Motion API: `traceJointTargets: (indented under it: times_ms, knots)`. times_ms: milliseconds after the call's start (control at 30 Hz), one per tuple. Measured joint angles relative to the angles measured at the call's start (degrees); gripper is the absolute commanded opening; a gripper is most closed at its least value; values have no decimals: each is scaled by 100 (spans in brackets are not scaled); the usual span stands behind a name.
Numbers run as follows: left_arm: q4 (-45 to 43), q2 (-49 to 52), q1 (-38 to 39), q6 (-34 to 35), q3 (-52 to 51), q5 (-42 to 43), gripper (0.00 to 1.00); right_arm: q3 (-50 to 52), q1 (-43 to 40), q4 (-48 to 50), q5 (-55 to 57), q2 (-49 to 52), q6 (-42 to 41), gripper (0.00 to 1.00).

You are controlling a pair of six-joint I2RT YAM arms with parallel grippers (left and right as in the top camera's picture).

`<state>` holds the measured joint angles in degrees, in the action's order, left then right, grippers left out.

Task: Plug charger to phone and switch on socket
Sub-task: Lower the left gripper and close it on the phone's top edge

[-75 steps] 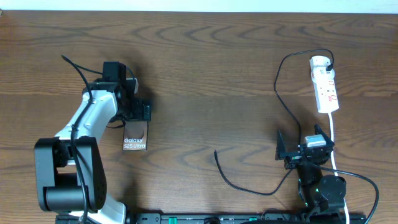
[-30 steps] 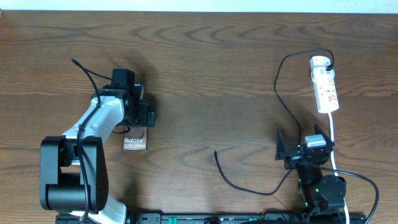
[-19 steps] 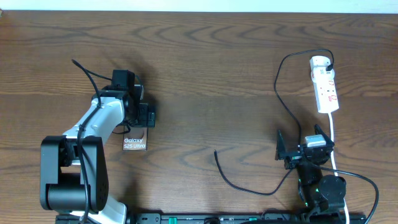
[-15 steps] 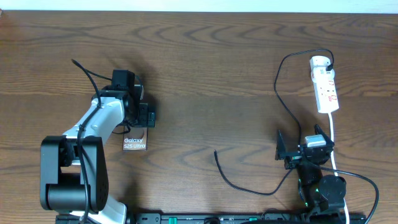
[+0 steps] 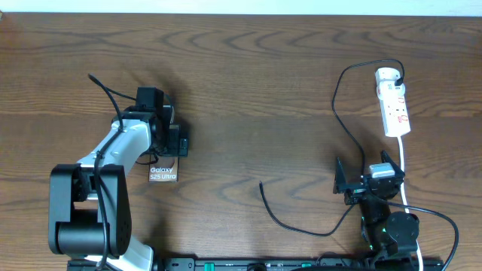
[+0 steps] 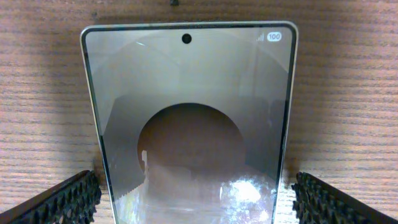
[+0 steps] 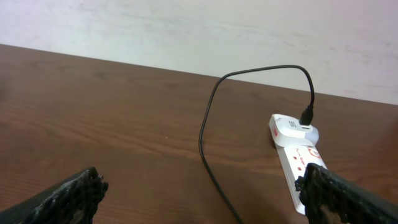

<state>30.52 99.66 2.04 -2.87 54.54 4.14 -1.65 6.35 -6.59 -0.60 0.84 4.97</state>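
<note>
The phone (image 5: 164, 172) lies flat at the left, with white "Galaxy" lettering on its near part. My left gripper (image 5: 174, 141) is open over its far end. In the left wrist view the phone (image 6: 189, 106) fills the frame, glossy and reflective, and the gripper (image 6: 199, 205) has a finger on each side, apart from its edges. The charger cable (image 5: 294, 228) runs from an adapter on the white socket (image 5: 395, 105) down to its loose tip (image 5: 261, 184) on the table. My right gripper (image 5: 343, 183) is open and empty at the right front. Its wrist view shows the gripper (image 7: 205, 199), the cable (image 7: 208, 124) and the socket (image 7: 297, 158).
The socket's white cord (image 5: 404, 169) runs toward the front past the right arm's base. A pale wall (image 7: 186, 25) stands behind the table's far edge. The cable loops across the wood between the socket and the right gripper.
Since the oldest frame my left gripper has shifted a little right and toward the phone; over the last second it barely moves. The right arm, cable and socket are unchanged.
</note>
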Motion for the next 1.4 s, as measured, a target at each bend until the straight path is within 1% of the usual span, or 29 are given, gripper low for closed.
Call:
traceJointTargets:
  times_ms: [1400]
  knots:
    - [-98, 0, 0, -2, -85, -28, 98, 0, 0, 0, 0, 0, 0, 99]
